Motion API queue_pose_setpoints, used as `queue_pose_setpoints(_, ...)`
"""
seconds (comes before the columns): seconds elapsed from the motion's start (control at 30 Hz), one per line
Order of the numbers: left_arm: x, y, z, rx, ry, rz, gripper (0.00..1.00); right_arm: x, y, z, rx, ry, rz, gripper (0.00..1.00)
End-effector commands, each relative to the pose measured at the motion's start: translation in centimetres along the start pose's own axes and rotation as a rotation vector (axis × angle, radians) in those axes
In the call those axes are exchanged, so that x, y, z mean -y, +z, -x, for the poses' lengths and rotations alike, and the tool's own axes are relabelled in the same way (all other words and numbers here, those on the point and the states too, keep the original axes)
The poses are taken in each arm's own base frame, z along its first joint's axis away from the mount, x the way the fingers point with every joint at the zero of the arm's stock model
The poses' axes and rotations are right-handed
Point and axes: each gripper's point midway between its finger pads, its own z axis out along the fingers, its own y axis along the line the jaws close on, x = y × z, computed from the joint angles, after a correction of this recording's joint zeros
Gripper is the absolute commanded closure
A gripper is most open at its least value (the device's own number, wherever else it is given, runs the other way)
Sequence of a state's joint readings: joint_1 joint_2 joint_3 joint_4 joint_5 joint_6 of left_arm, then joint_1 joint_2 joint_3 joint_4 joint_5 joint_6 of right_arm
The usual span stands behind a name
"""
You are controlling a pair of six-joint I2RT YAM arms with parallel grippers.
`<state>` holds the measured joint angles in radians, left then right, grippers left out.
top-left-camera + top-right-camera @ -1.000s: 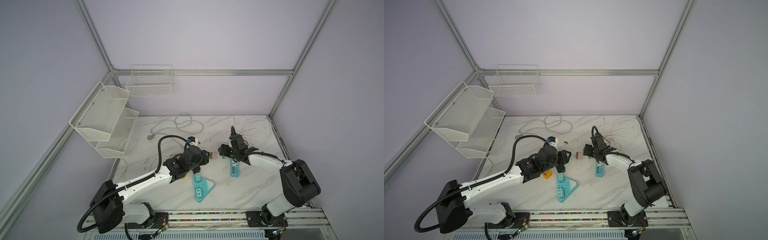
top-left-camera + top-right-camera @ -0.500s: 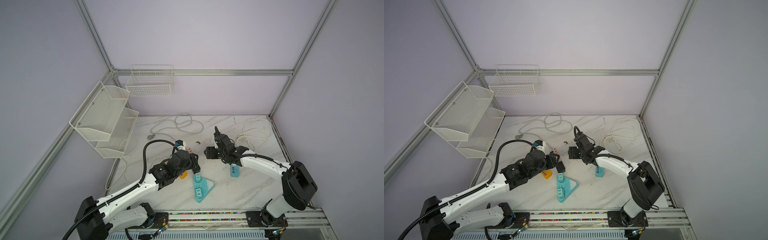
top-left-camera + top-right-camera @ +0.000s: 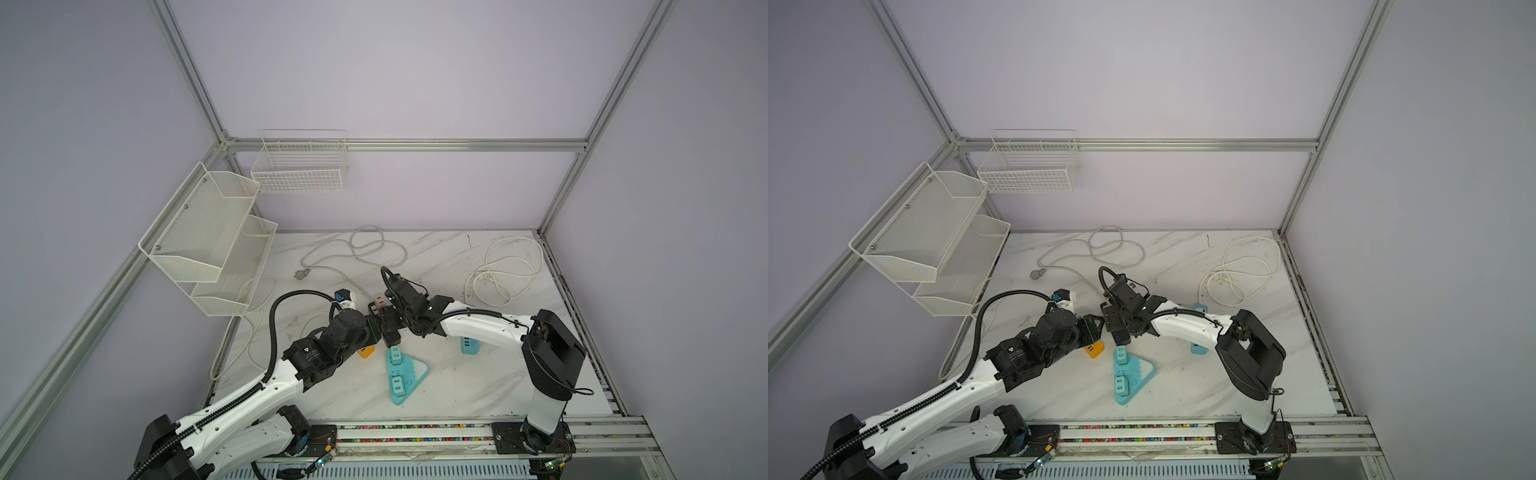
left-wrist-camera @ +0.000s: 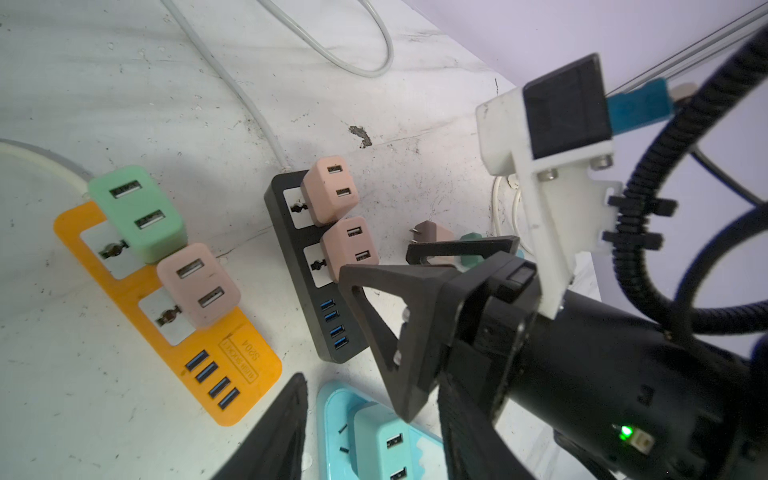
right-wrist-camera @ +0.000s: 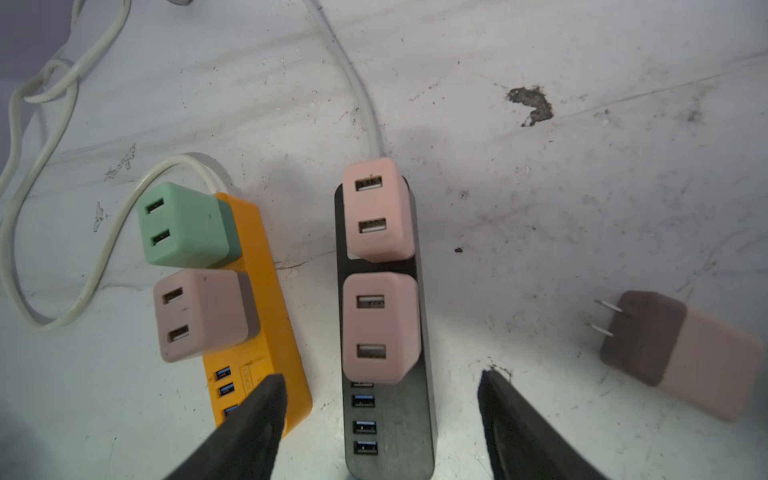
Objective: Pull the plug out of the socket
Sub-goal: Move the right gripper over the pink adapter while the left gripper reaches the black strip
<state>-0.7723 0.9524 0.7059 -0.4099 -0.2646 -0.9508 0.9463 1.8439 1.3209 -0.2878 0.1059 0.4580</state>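
Right gripper, spread and empty astride the black socket strip, is judged at the approach step; closure on the nearest pink plug just ahead is called for next.

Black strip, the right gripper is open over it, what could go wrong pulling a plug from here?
1. Nothing pins the black strip: the left gripper is open and off it, so the strip may lift with the near pink plug.
2. One finger of the right gripper hangs over the orange strip and could snag it.
3. The grippers sit close together and might collide.
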Motion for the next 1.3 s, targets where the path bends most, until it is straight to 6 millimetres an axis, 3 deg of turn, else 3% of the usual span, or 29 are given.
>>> queue_pose_setpoints(0.0,-1.7,0.3,-0.7,0.004,-0.011,0.039,0.48,0.7,0.9,-0.4,-0.024,-0.035,-0.076,0.26)
queue_pose_setpoints(0.37,-1.8,0.8,-0.8,-0.006,-0.021,0.037,0.48,1.7,3.8,-1.8,-0.06,-0.063,-0.137,0.34)
queue_pose_setpoints(0.47,-1.9,1.2,-1.0,-0.013,-0.023,0.04,0.48,1.4,4.3,-2.0,-0.056,-0.077,-0.109,0.36)
queue_pose_setpoints(0.67,-1.8,1.8,-1.3,-0.027,-0.032,0.038,0.48,2.4,5.0,-1.8,-0.043,-0.074,-0.152,0.45)
queue_pose_setpoints(0.9,-1.9,2.3,-1.5,-0.036,-0.043,0.04,0.48,3.5,4.5,-1.0,-0.015,-0.045,-0.155,0.53)
queue_pose_setpoints(1.27,-0.8,3.5,-2.0,-0.065,-0.057,0.002,0.48,7.5,2.5,-0.1,0.019,0.025,-0.236,0.63)
